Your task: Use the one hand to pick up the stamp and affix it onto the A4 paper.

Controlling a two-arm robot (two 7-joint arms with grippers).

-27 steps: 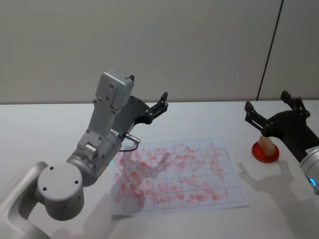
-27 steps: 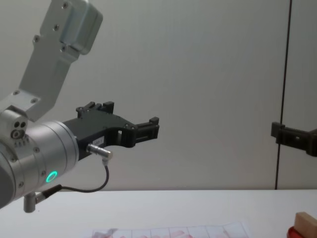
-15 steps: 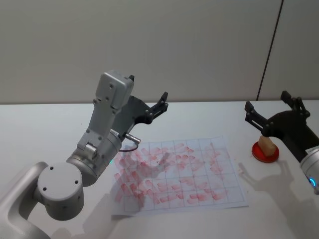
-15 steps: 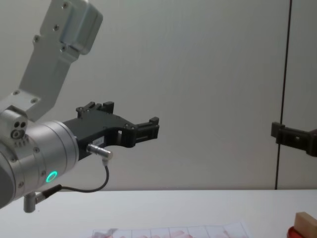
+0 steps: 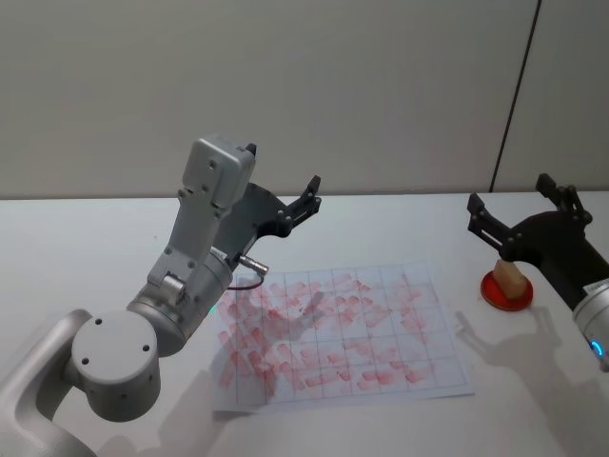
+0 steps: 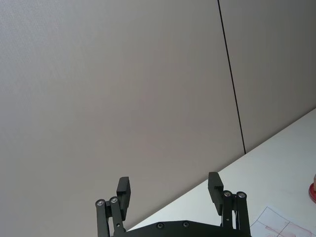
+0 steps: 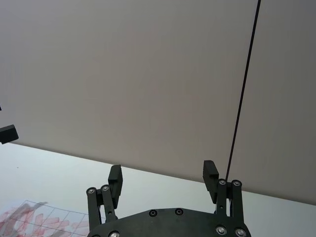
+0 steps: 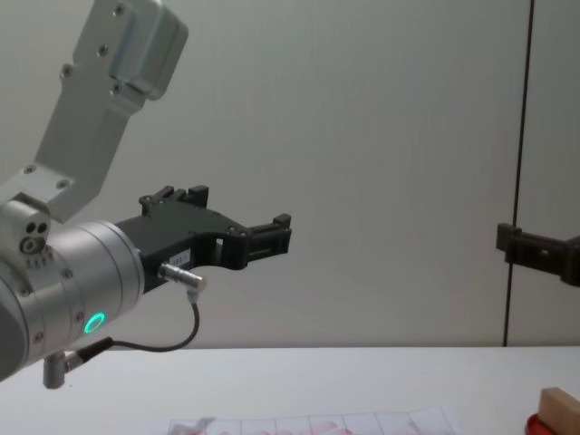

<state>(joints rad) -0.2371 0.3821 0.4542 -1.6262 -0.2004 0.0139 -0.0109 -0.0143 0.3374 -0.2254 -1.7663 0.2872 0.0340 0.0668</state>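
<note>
Right claw (image 7: pixel 162 174) hangs wide open above the wooden stamp (image 5: pixel 511 277), which rests on the red ink pad (image 5: pixel 494 296) beside the A4 paper (image 5: pixel 440 377). Left claw (image 6: pixel 168 183), also wide, is raised over the table (image 5: pixel 76 248).

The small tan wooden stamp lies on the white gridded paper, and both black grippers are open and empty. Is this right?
No. The head view shows the small tan wooden stamp on the flat red round ink pad, beside the white gridded paper. The left gripper and right gripper are open and empty.

Bright, even light from above, soft grey shadows on the table (image 5: pixel 86 252) and A4 paper (image 5: pixel 344 329)
</note>
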